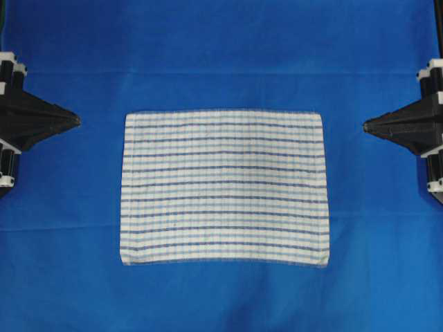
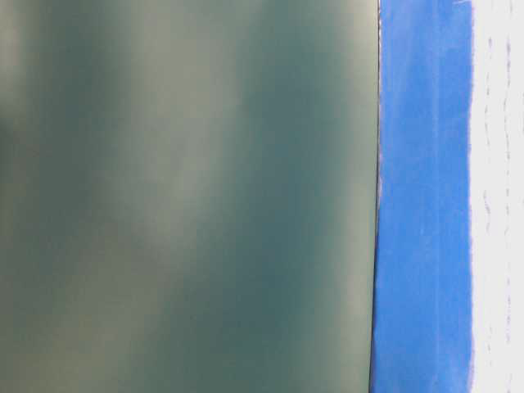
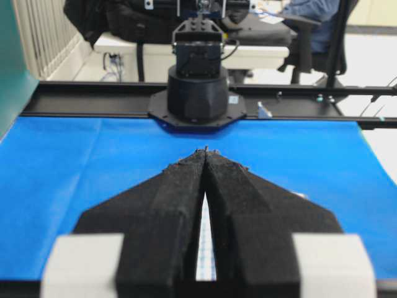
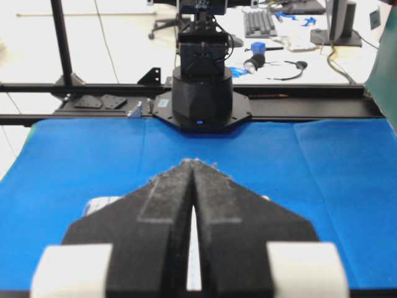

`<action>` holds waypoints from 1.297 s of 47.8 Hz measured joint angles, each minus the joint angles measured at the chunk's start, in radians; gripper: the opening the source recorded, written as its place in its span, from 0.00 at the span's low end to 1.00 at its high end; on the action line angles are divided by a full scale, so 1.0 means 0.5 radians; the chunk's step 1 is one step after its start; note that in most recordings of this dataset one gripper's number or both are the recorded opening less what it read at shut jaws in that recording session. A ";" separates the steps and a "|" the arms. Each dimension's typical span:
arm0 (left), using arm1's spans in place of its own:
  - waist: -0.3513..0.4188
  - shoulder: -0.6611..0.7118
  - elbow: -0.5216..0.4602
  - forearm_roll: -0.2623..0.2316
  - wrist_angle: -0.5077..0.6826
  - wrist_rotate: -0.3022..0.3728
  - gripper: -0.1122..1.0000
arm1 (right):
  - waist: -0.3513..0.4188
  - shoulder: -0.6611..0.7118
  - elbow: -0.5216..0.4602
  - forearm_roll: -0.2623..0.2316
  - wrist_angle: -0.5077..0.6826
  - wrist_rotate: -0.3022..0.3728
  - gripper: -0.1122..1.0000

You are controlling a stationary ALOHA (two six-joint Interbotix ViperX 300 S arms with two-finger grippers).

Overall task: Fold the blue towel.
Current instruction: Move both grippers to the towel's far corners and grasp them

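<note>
Starting layout for the fold. The blue towel [image 1: 223, 187], a rectangular white woven cloth checked with thin dark-blue and light-blue stripes, lies flat and fully spread on the plain solid-blue table covering [image 1: 221, 55]. Its long axis runs left to right in the overhead view, along the line joining the two arms, and its darker stripes follow that axis.

The black, wedge-shaped left gripper [image 1: 75, 120] points at the towel from beyond the towel's left short edge; the matching right gripper [image 1: 367, 125] points at it from beyond the right short edge. Both tips sit level with the towel's far long edge rather than its middle, and both are apart from the cloth, with bare covering between.

Each wrist view shows its jaws pressed together at the tips, holding nothing; a sliver of towel shows through the slit between the left fingers [image 3: 180, 205].

Neither arm is clearly nearer, though the right tip appears slightly closer to its edge. The towel's near long edge lies farthest from both tips, so a lengthwise fold would probably call for reaching toward the near corners.
</note>
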 measured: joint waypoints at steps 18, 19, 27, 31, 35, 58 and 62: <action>0.184 0.138 0.000 -0.040 0.055 -0.015 0.09 | -0.267 0.074 -0.089 0.012 0.319 0.080 0.10; 0.212 0.160 0.003 -0.037 0.058 -0.018 0.09 | -0.285 0.083 -0.089 0.015 0.334 0.089 0.10; 0.359 0.310 0.000 -0.043 0.058 -0.025 0.10 | -0.436 0.190 -0.089 0.015 0.436 0.132 0.10; 0.423 0.390 0.000 -0.049 0.061 -0.034 0.12 | -0.497 0.264 -0.086 0.015 0.482 0.141 0.10; 0.466 0.485 0.003 -0.052 0.064 -0.061 0.25 | -0.540 0.344 -0.086 0.015 0.515 0.144 0.13; 0.555 1.187 0.003 -0.055 0.015 -0.110 0.85 | -0.635 1.031 -0.083 0.018 0.549 0.199 0.61; 0.555 1.335 0.000 -0.055 -0.018 -0.107 0.85 | -0.638 1.175 -0.086 0.018 0.509 0.215 0.61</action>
